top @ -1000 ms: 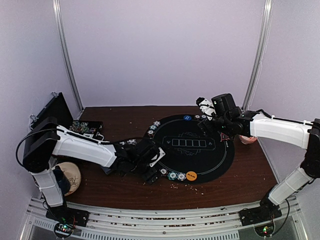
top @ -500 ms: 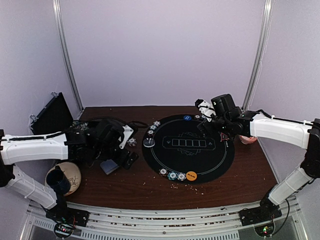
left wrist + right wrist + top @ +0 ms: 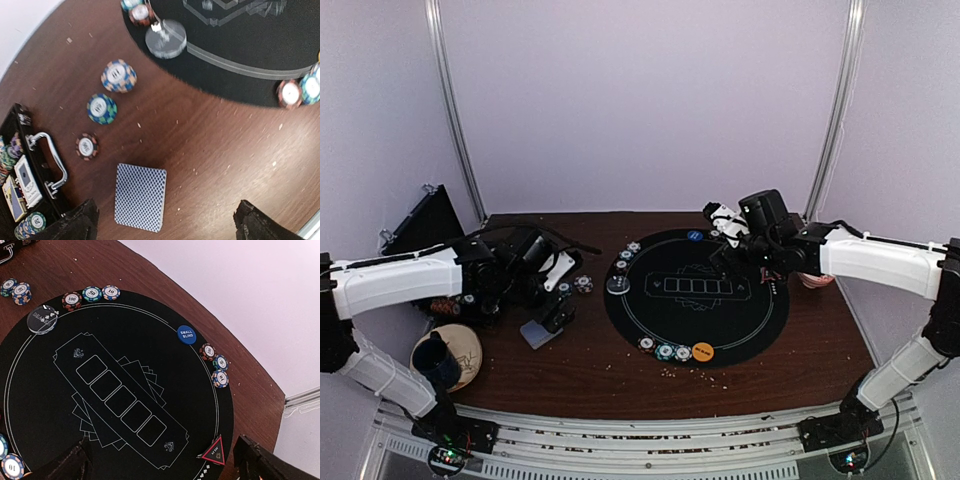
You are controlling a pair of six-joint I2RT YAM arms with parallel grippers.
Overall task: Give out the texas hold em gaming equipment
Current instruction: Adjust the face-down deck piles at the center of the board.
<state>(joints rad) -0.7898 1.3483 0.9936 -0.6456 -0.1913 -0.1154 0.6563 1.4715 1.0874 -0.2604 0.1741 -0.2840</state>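
A grey-blue-backed deck of cards (image 3: 140, 196) lies flat on the brown table left of the mat, also in the top view (image 3: 538, 333). My left gripper (image 3: 167, 227) hovers over it, open and empty, with the deck near its left finger. Three loose chips (image 3: 102, 108) lie in a row beyond the deck. My right gripper (image 3: 162, 467) is open and empty above the mat's far right part (image 3: 735, 255). On the mat's rim are a blue disc (image 3: 186, 334), a red triangle marker (image 3: 214, 451), an orange disc (image 3: 703, 351) and chip groups (image 3: 219, 371) (image 3: 665, 350).
The round black mat (image 3: 698, 330) has white lines. A clear dealer disc (image 3: 165, 38) sits on its left edge. An open black case (image 3: 20, 190) with chips and cards stands at the far left. A patterned bowl (image 3: 815, 279) is behind my right arm. A round wooden piece (image 3: 460, 352) lies front left.
My left arm has swung left from the mat's front-left edge. The deck now lies on the table under its open gripper. The right arm has barely moved.
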